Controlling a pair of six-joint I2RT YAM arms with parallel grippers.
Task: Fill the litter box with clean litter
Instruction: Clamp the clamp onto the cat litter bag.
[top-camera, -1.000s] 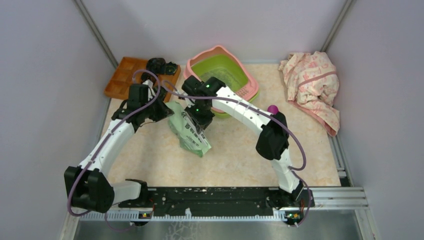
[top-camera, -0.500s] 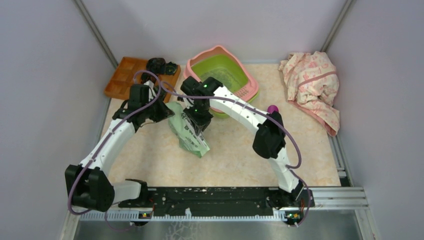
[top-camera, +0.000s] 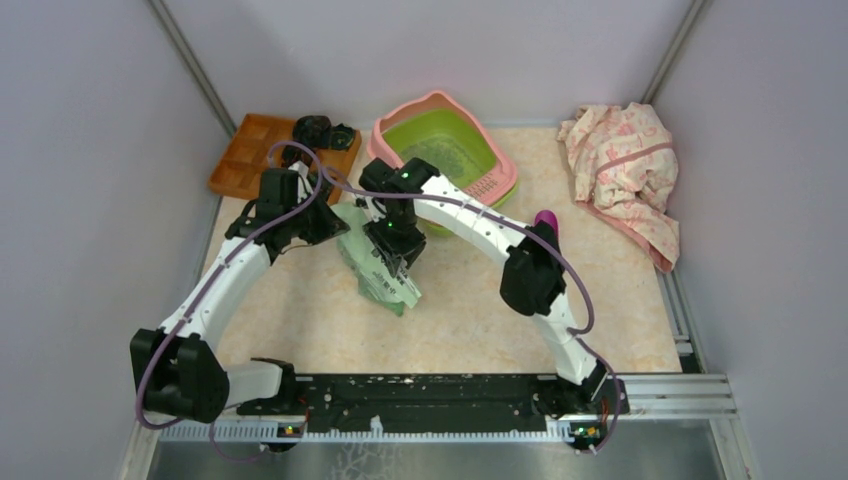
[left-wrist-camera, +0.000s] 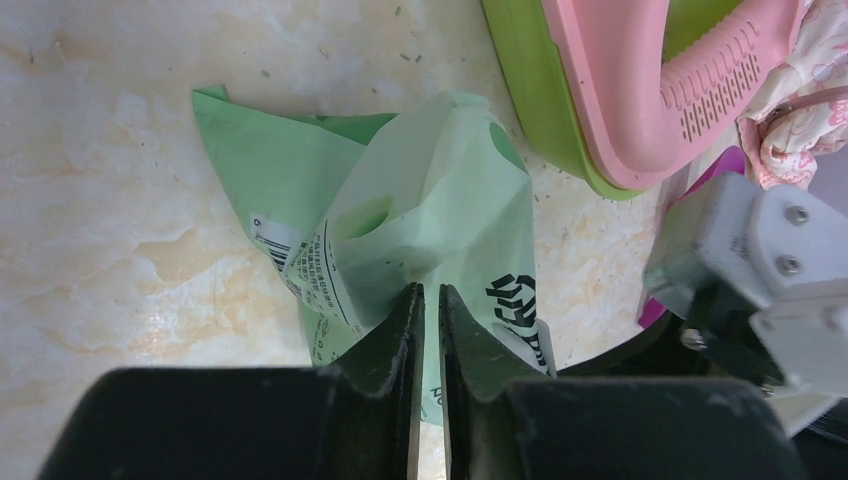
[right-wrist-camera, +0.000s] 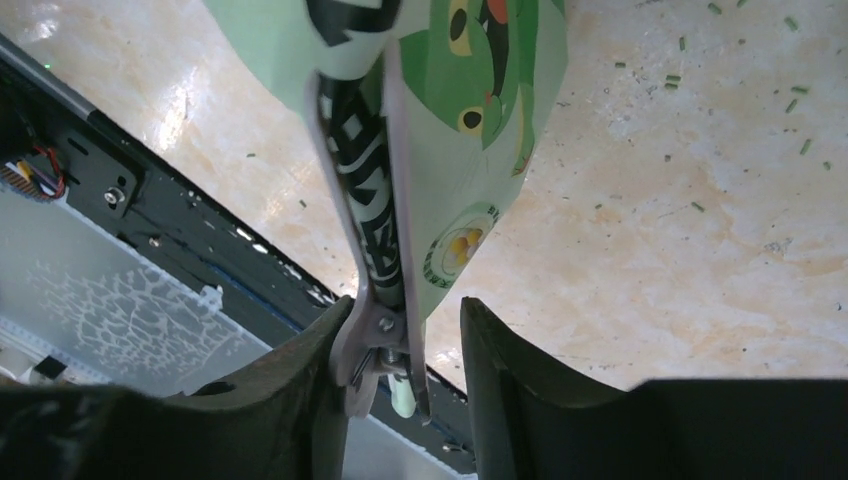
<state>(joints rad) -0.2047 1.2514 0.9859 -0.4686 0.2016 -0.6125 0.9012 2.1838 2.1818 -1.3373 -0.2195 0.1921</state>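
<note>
The litter box (top-camera: 400, 112), a lime green basin with a pink rim, stands at the back centre; its pink grate end (left-wrist-camera: 700, 90) shows in the left wrist view. A greyish speckled patch of litter (top-camera: 458, 160) lies in the basin, and stray granules (right-wrist-camera: 790, 100) dot the table. A pale green printed bag (top-camera: 388, 283) hangs between both grippers, in front of the box. My left gripper (left-wrist-camera: 431, 295) is shut on the bag's upper edge (left-wrist-camera: 440, 200). My right gripper (right-wrist-camera: 407, 305) is open around a pale clip (right-wrist-camera: 375, 220) on the bag (right-wrist-camera: 470, 90); its left finger touches the clip.
An orange-brown wooden tray (top-camera: 245, 150) with black parts (top-camera: 322, 130) sits at the back left. A floral cloth (top-camera: 625, 170) lies at the back right. A purple object (top-camera: 545, 217) lies near the right arm. Walls close both sides; a black rail (top-camera: 440, 395) runs along the front.
My right gripper has shifted slightly toward the front along the bag, and its elbow has moved left. The left arm and bag have barely moved.
</note>
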